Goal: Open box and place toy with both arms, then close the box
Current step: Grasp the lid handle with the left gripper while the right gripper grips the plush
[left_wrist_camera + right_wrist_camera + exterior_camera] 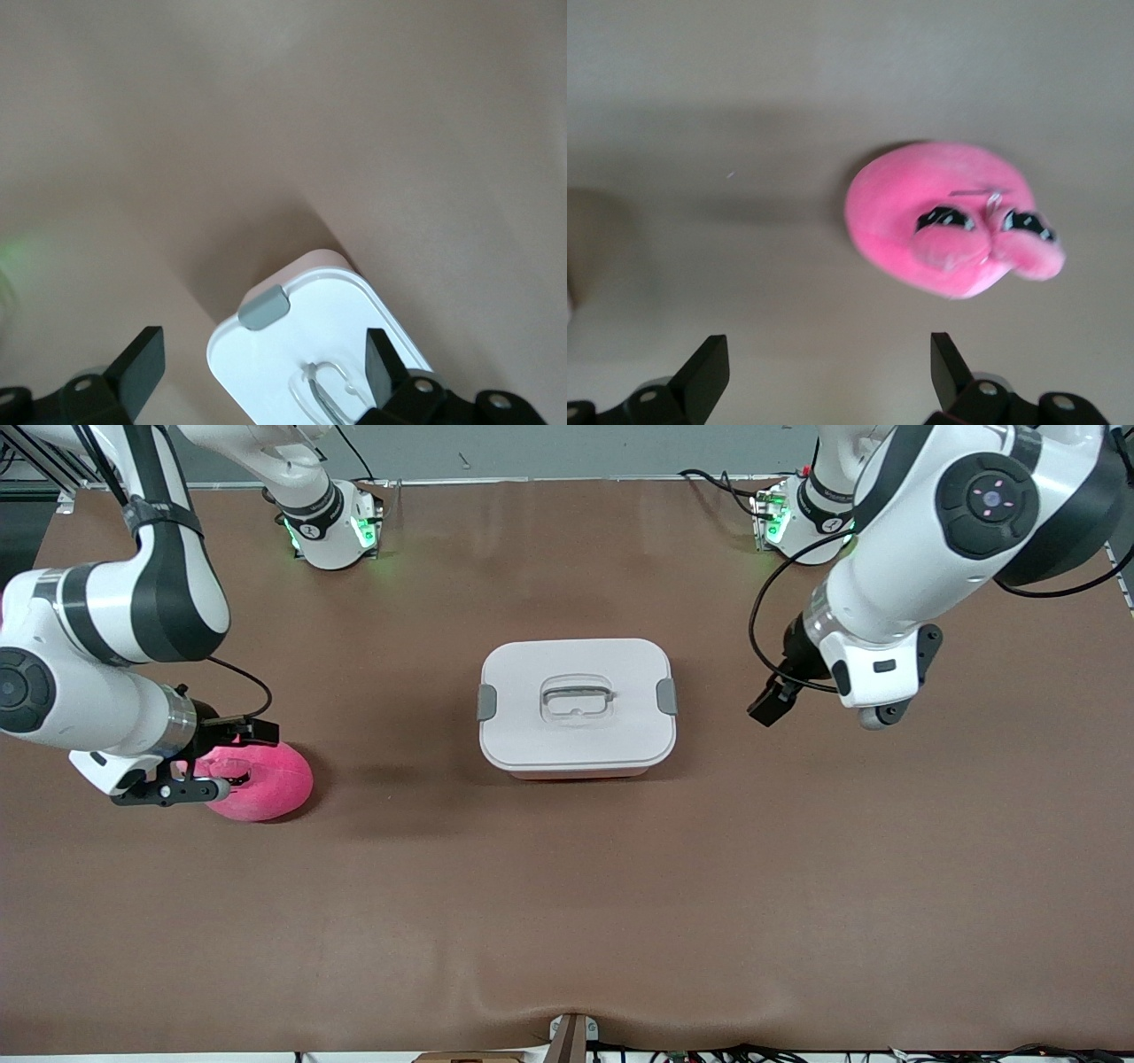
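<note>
My right gripper (pixel 213 757) hangs wide open right over the toy (pixel 266 781), the pink plush lying on the counter (pixel 567 903) toward my right arm's end with nothing pinched between my fingers (pixel 704 376), its sleepy dark eyes and snout facing my wrist camera. My left gripper (pixel 772 701) is up in the air over bare counter beside the box (pixel 576 707), toward my left arm's end, its fingers (pixel 142 367) spread just as wide and holding nothing. The box sits mid-counter, well apart from the toy, white lid (pixel 310 345) on and a grey latch (pixel 265 307) at each end.
</note>
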Controlling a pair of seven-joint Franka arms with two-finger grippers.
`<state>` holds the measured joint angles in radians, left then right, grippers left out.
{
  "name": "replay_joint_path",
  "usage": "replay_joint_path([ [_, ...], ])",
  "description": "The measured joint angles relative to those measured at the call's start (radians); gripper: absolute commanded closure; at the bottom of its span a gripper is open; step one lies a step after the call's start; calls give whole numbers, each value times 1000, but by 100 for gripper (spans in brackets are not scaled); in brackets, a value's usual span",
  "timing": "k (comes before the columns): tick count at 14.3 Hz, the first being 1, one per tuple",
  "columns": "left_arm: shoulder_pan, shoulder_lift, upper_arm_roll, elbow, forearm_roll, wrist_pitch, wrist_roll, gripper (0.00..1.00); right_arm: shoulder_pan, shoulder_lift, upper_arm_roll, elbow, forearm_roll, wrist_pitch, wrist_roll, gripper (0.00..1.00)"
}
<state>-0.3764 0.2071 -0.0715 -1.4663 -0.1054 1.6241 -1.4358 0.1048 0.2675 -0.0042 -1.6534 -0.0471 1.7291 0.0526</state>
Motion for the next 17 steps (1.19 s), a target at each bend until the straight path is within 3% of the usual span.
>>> replay_joint_path([
  [3, -51, 16, 0, 0, 0, 30, -150, 0, 0, -38, 0, -96, -54, 133, 0, 0],
  [8, -125, 49, 1, 0, 2, 81, -357, 0, -26, -108, -7, -287, -59, 336, -63, 0],
  [17, -267, 136, 1, 0, 64, 184, -681, 0, -78, -109, -9, -394, -86, 489, -129, 0],
])
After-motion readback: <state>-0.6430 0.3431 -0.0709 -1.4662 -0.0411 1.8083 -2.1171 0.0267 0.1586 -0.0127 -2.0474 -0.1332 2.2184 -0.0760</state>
